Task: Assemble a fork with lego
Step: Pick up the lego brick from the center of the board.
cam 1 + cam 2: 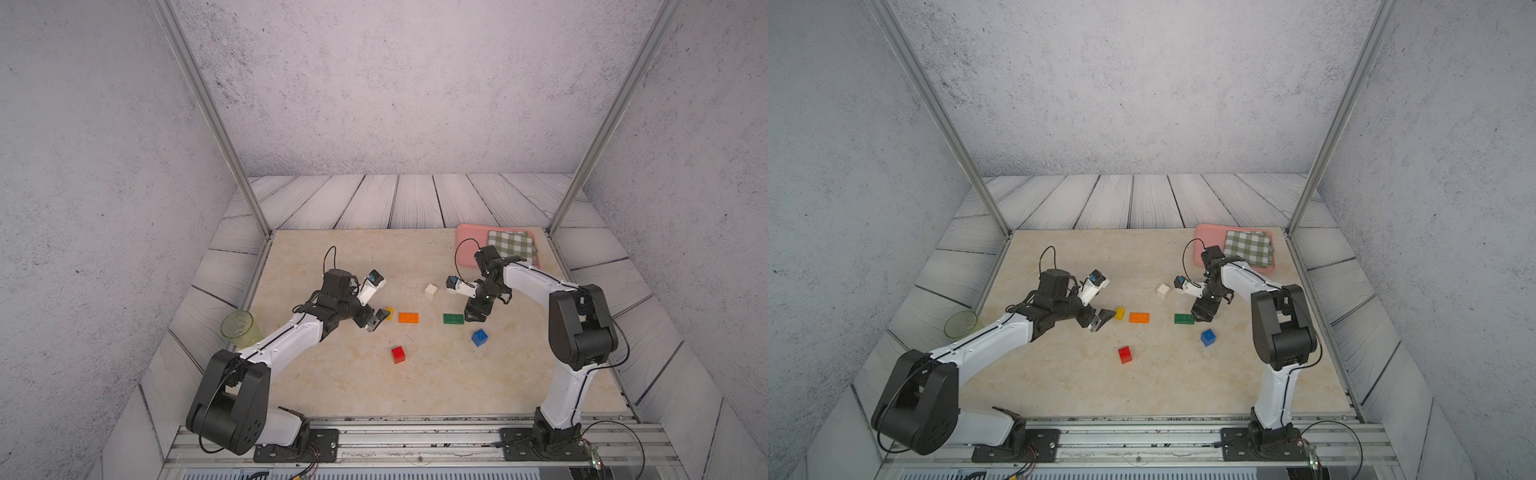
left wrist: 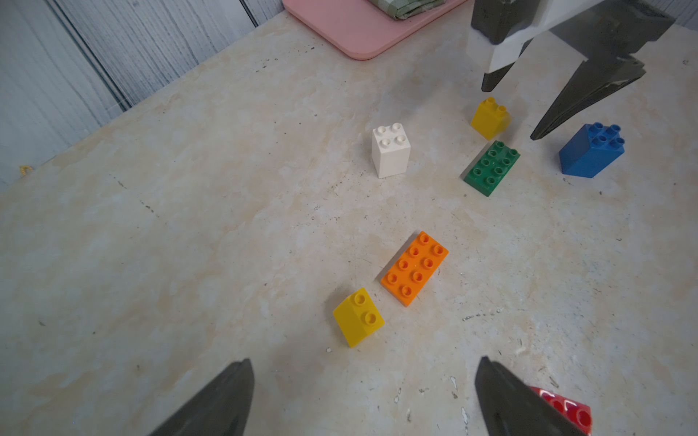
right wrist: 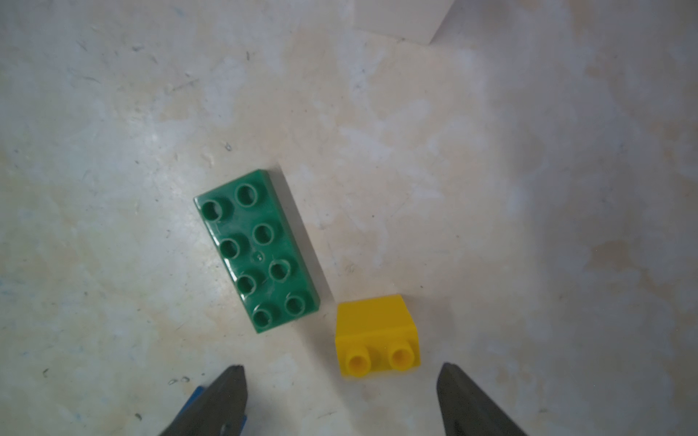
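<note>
the right hand hovers wide open and empty above the yellow sloped plastic brick, which lies just beside the flat green studded brick on the marbled counter. centre the jaws across the brick's flat sides, avoid the slope, then descend and close. the left hand stands open and empty. nothing is joined yet.

yellow brick, green brick close alongside
</note>
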Motion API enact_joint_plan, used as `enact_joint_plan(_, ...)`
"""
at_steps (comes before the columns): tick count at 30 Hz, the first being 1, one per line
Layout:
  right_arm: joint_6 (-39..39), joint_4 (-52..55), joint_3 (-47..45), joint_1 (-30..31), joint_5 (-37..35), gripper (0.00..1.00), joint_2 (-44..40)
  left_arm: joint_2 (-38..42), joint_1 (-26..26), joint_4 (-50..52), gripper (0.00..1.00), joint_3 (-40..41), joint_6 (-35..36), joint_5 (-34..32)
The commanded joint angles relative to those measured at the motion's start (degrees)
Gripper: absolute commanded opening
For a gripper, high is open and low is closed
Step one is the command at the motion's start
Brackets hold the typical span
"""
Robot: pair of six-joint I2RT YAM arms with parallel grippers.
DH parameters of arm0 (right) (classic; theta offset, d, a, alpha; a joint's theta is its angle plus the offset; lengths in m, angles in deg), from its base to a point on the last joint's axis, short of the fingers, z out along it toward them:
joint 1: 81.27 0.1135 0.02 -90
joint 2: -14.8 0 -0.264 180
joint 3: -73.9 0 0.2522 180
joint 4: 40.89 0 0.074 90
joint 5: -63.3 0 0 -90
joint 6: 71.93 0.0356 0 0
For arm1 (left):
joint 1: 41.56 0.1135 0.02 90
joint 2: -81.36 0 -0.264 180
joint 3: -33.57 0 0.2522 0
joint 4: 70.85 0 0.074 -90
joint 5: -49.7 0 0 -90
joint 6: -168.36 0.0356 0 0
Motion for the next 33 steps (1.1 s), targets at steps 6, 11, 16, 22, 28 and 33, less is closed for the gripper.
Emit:
enact_joint_plan(6,-1.54,1.16,1.18,0.27,0.28,0.72,2.91,-0.94,-0.44,-0.6,0.98,-0.92,1.12,-0.36)
enact_joint_plan(11,-2.03,0.8,1.28,0.26,-0.54,0.66,3.73,-0.94,-0.43,-0.52,0.98,-0.79,1.4,-0.61)
enact_joint_plan(16,-2.52,-0.33,1.27,0.27,-0.98,0.6,4.38,-1.33,-0.46,-0.86,0.98,-0.77,1.39,-1.23)
enact_joint_plan(22,-2.75,-1.14,1.42,0.26,-1.19,0.57,5.41,-1.42,-0.44,-0.95,0.98,-0.77,1.4,-1.76)
enact_joint_plan(28,-2.43,-3.84,1.18,0.27,-2.43,0.62,5.96,-1.49,-0.44,-0.77,0.98,-0.78,1.58,-2.06)
enact_joint_plan(33,-2.53,-3.53,0.73,0.26,-1.19,0.53,5.38,-1.9,-0.43,-0.86,0.98,-0.91,1.58,-2.03)
